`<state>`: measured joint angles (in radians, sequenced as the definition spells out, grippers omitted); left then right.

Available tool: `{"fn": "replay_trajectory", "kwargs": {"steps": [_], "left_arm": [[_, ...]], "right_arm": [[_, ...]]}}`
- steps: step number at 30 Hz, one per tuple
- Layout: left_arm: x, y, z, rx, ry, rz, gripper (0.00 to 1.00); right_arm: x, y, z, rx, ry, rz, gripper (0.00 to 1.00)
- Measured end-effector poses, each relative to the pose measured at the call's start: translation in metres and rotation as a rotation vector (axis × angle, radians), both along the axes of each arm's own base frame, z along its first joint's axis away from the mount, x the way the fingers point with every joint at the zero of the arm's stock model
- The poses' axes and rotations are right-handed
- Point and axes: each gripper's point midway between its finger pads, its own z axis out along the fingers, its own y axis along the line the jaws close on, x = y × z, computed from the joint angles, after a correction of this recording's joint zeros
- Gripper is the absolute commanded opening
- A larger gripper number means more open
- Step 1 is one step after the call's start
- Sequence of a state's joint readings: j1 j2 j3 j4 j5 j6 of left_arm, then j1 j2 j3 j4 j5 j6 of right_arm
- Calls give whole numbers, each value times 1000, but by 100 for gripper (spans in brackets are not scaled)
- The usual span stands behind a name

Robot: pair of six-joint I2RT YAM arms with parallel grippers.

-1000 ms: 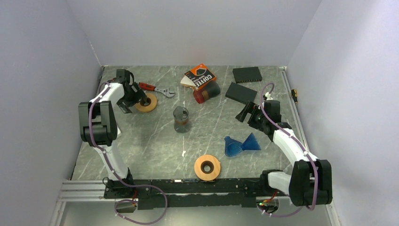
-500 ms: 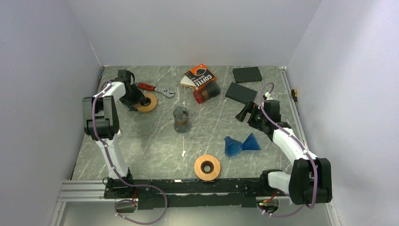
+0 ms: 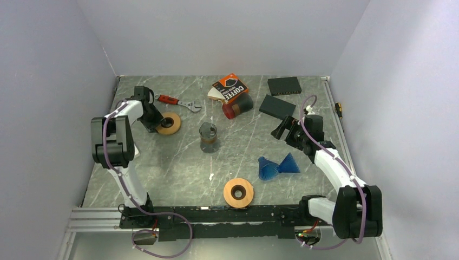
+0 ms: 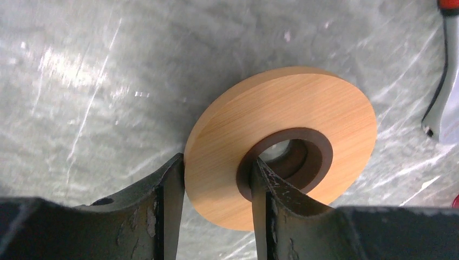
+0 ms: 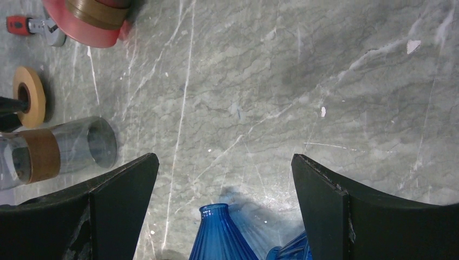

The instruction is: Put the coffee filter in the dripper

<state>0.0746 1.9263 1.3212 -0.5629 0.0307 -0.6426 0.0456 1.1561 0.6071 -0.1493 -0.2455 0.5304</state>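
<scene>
Two blue ribbed drippers (image 3: 268, 168) (image 3: 289, 163) lie on their sides right of centre; one dripper (image 5: 219, 233) shows in the right wrist view, low between the fingers. The orange-and-black coffee filter pack (image 3: 230, 86) lies at the back, with pale filters poking out on its left. My right gripper (image 3: 282, 131) (image 5: 223, 160) hangs open just beyond the drippers, holding nothing. My left gripper (image 3: 157, 125) (image 4: 215, 162) is shut on a wooden ring (image 3: 172, 123) (image 4: 303, 103) at the back left, one finger on its outer rim, the other inside its dark hole.
A glass carafe with a brown band (image 3: 208, 136) stands mid-table. A second wooden ring (image 3: 238, 192) lies near the front. A red-handled wrench (image 3: 178, 102), a red tumbler on its side (image 3: 237, 106) and two black boxes (image 3: 284, 85) (image 3: 277, 106) sit at the back.
My left gripper has come down over the wooden ring and its jaws have narrowed from wide open onto the ring's wall; the ring shifted slightly nearer. The right arm has not moved.
</scene>
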Motion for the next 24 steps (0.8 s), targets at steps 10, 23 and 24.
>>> {"fn": "replay_trajectory", "kwargs": {"steps": [10,23,24], "left_arm": [[-28,-17,84,-47,-207,-90,27],[-48,-70,176,-154,-476,-402,27],[-51,-76,176,-152,-468,-430,27]], "right_arm": [[-3,5,10,35,0,6,100],[12,39,56,143,-54,167,100],[13,46,61,153,-57,194,100]]}}
